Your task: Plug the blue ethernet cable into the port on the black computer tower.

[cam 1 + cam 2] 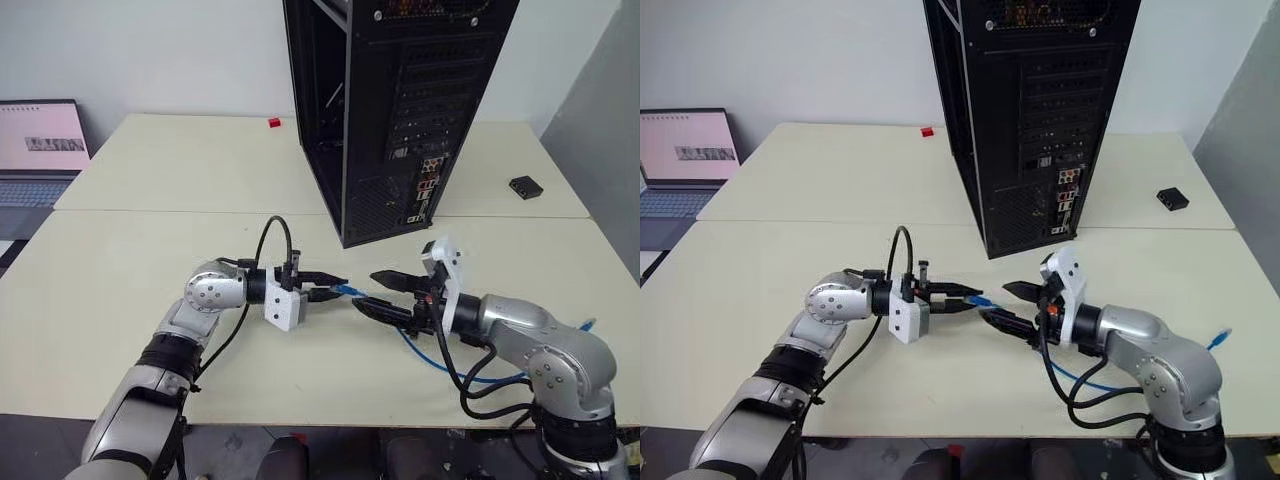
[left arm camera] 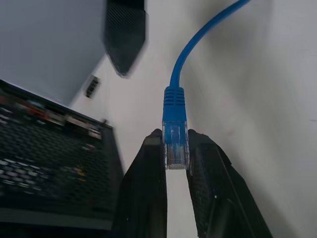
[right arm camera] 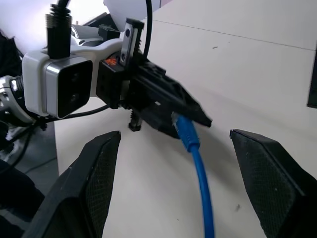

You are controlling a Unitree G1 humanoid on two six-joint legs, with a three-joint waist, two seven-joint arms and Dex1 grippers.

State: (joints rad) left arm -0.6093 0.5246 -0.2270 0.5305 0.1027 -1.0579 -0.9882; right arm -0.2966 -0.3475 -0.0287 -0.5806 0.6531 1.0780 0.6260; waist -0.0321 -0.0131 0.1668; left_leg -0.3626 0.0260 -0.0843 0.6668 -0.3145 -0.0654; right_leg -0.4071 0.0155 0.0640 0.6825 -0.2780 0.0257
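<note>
The left gripper (image 1: 333,288) is clenched on the clear plug (image 2: 176,148) of the blue ethernet cable (image 2: 198,42), the plug pinched flat between its two black fingers (image 2: 143,193); the blue strain-relief boot sits just past the fingertips and the cord curves away from there; the gripper lies roughly level above the table, pointing toward three o'clock in the head views. Facing it from three o'clock, the right gripper (image 1: 388,294) is released, its fingers (image 3: 96,168) spread wide on either side of the cord and touching neither cord nor plug; the tips of the two grippers sit near each other, just apart. From the plug the cable runs between the right gripper's fingers, dips under the right forearm, loops on the cream table (image 1: 140,260) and ends in a free tip (image 1: 1220,340) at about four o'clock, near the table's edge. The black computer tower (image 1: 395,100) stands upright at twelve o'clock from the grippers, its rear panel turned toward them; the port (image 1: 427,186) sits in the strip of coloured connectors low on that panel, well apart from the held plug. A small flat black box (image 1: 525,186) lies at two o'clock; a small red object (image 1: 273,122) rests at eleven o'clock beside the tower; an open laptop (image 1: 40,150) sits at ten o'clock.
</note>
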